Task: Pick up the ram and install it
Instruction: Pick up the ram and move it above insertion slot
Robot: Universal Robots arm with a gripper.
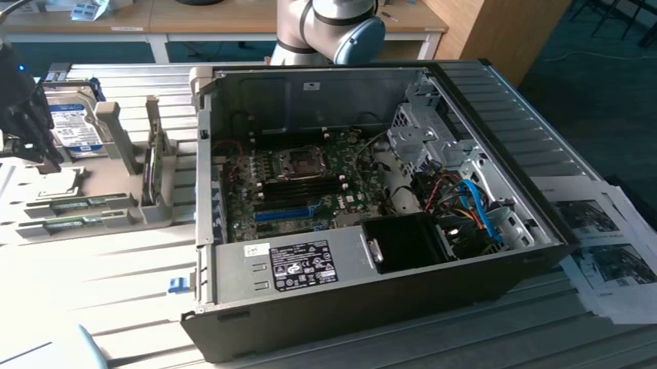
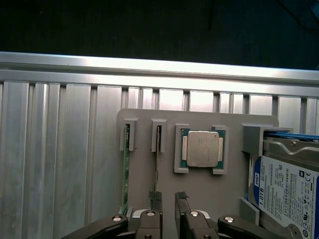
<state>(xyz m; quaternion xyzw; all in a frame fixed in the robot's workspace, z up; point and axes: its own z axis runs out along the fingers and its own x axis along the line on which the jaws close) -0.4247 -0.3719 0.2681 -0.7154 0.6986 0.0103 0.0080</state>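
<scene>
Slatted metal table (image 2: 60, 149) | grey tray (image 2: 234, 149) | end effector (image 2: 168, 201) parted, empty | ram (image 2: 126, 169) slotted alongside

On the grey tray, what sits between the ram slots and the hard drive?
The silver processor chip, in its own recess, apart from ram and hard drive; the wrist view shows it.

Shiny ribbed metal table (image 2: 60, 149), matt plastic tray (image 2: 234, 149), green circuit-board ram (image 2: 126, 169)

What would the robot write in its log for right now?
claw: open, empty | position: above grey tray | ram: in tray slot, not held | processor chip: in tray pocket
</scene>
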